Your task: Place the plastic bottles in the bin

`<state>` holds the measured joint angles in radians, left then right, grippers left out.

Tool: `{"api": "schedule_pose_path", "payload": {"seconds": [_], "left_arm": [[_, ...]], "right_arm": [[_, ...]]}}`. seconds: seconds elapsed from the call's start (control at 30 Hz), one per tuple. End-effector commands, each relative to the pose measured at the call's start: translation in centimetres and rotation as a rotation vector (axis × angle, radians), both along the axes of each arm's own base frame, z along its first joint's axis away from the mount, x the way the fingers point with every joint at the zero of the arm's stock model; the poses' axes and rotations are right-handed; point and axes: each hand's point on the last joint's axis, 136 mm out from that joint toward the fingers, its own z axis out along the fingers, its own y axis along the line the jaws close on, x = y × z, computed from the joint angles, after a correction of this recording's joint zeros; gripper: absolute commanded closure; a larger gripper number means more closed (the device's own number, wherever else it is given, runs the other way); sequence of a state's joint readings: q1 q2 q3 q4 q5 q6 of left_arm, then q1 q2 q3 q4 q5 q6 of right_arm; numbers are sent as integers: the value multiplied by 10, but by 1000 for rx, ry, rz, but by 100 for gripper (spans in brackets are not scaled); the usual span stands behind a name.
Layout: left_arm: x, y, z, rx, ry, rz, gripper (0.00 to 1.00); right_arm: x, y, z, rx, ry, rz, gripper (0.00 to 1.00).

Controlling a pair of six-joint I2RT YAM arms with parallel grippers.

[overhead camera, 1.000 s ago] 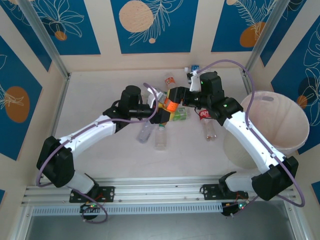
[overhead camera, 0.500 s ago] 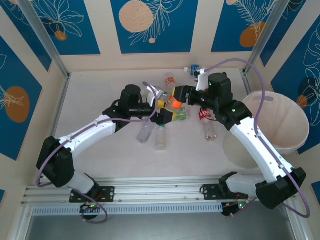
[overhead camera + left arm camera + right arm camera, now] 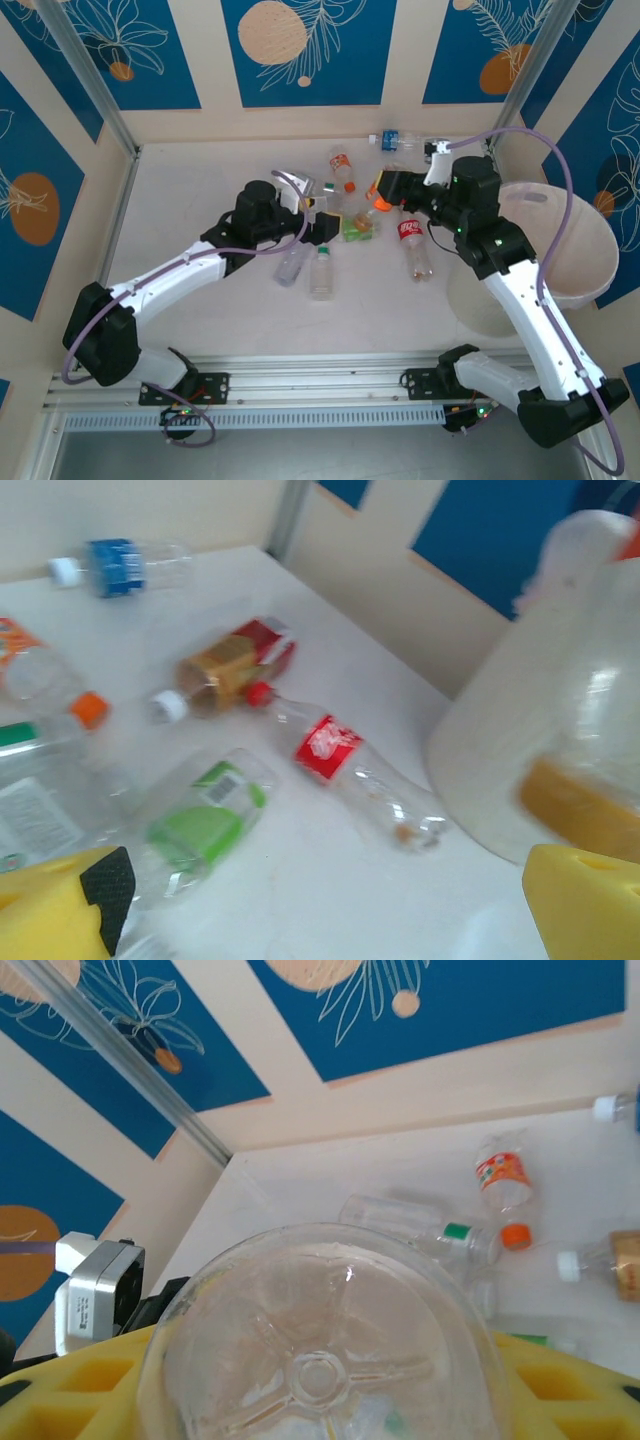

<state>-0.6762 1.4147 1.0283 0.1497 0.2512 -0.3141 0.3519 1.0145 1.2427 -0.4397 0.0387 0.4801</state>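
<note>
1. Table [image 3: 200, 180]: walls close it at the left, top and right of the top view, and the base rail closes the bottom edge. The left third and the strip below the bottle cluster are bare, so there is open room there.
2. Bin [image 3: 585, 255]: it stands at the right edge against the wall with its mouth up. Only a narrow bare gap separates its left wall from the nearest bottle.
3. Right arm [image 3: 520, 290]: it runs up from the lower right along the bin's left side, with the wrist bent left at upper centre-right. Since half a second ago the wrist has shifted right, from frame centre toward the bin, and its load has drawn apart from the other gripper.
4. Left arm [image 3: 190, 265]: it reaches diagonally from the lower left to frame centre. The tip holds much the same spot as before.
5. Right gripper [image 3: 385, 192]: the fingers are pressed onto the held bottle [image 3: 320, 1350]. Its clear base sits between the yellow pads in the right wrist view.
6. Left gripper [image 3: 320, 920]: the fingers are spread wide with nothing between them.
7. Loose bottles, all lying on the table at centre and upper centre:
   - the red-label bottle [image 3: 412, 240], nearest the bin
   - the green-label bottle [image 3: 358, 228], just beyond the left fingers
   - two clear bottles [image 3: 322, 272], below the left gripper
   - the orange-label bottle [image 3: 342, 165]
   - the blue-label bottle [image 3: 395, 140], by the top wall and now fully exposed
</note>
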Motion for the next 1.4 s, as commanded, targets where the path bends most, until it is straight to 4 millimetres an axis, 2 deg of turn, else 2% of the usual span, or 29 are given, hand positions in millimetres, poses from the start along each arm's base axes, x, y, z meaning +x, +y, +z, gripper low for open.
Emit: {"api": "schedule_pose_path", "payload": {"seconds": [0.0,0.23,0.6,0.8,0.9,1.03,1.07,1.2,1.27,1.37], "left_arm": [[15,20,1,14,-20,139,0],[32,43,-15,78,-15,289,0],[35,45,-22,82,2,291,0],[39,45,-27,84,19,299,0],[42,42,-30,80,33,296,0],[47,42,-30,63,45,310,0],[47,42,-30,58,45,311,0],[49,42,-28,44,46,314,0],[50,42,-30,41,52,317,0],[51,41,-33,37,66,313,0]], "right_arm": [[-7,-19,15,-36,-69,-46,100],[-22,-49,42,-37,-173,-125,100],[-51,-89,75,-103,-297,-272,100],[-70,-120,91,-167,-314,-414,100],[-77,-145,93,-246,-298,-537,100],[-89,-205,97,-432,-282,-856,100],[-92,-214,100,-460,-285,-906,100],[-102,-233,110,-495,-299,-1001,100],[-105,-242,107,-512,-265,-1045,100],[-108,-261,91,-591,-148,-1131,100]]}}
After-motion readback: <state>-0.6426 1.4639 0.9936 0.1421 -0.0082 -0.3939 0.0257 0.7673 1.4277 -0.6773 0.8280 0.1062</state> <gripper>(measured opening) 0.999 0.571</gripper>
